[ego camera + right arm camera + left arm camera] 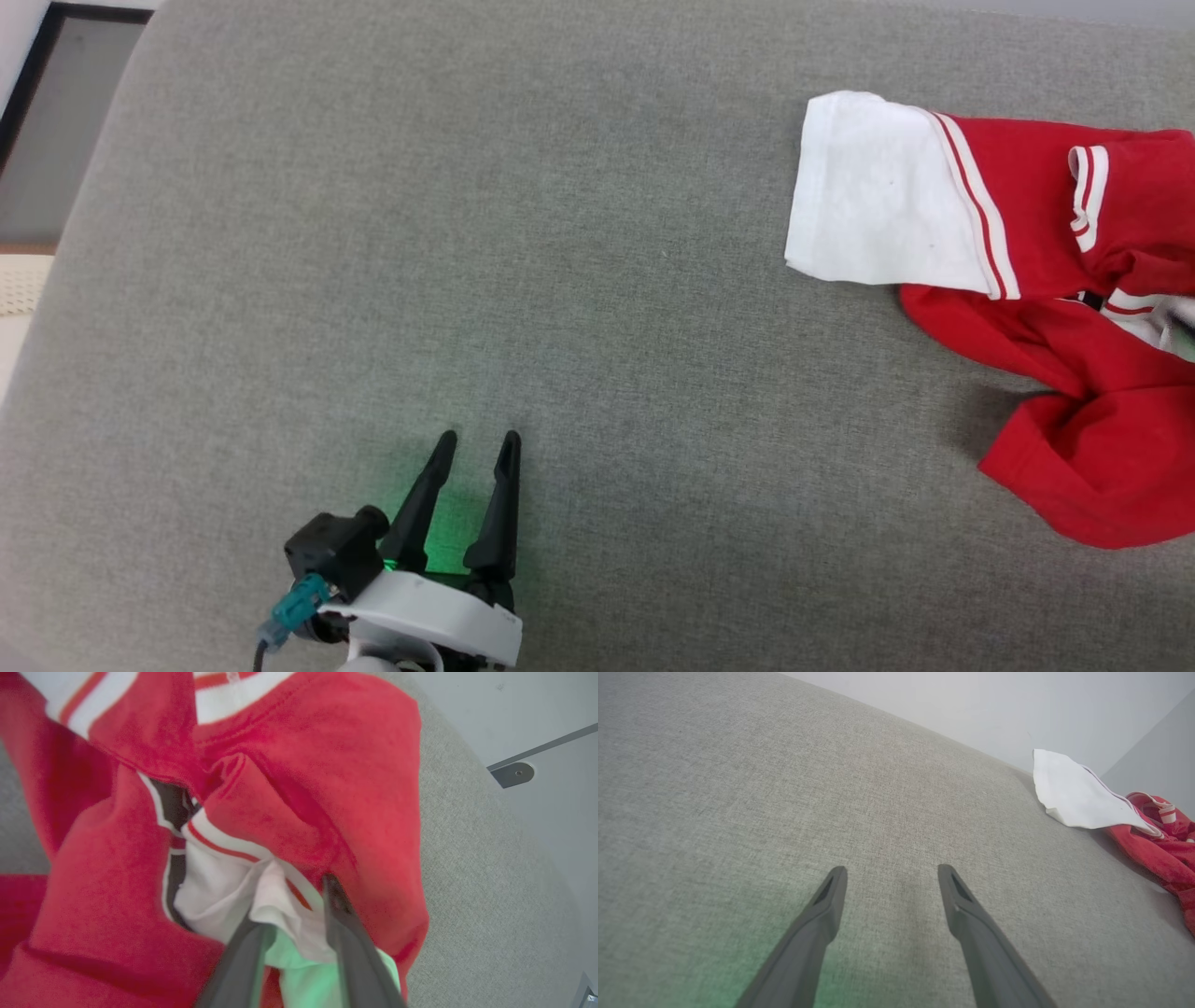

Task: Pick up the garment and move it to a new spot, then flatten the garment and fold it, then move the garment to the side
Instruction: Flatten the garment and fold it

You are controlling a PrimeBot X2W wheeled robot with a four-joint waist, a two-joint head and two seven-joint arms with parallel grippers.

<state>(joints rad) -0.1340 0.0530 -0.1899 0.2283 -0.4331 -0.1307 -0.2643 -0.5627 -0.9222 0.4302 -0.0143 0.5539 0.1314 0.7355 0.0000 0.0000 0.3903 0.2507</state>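
The garment (1027,177), a red T-shirt with white sleeves and striped trim, lies crumpled at the right edge of the head view, one white sleeve spread flat toward the middle. In the right wrist view my right gripper (294,900) is closing its fingers around a bunched white fold of the garment (303,765), and the cloth covers the left fingertip. My left gripper (479,439) hovers open and holds nothing over bare grey fabric at the lower left, far from the shirt. The left wrist view shows that gripper (892,870) spread wide, with the garment (1078,793) far off at the upper right.
Everything rests on a wide grey fabric surface (560,233). Its left edge drops to the floor (56,140) at the upper left of the head view. A pale wall (971,704) stands behind it, with a metal fitting (514,772) on the wall.
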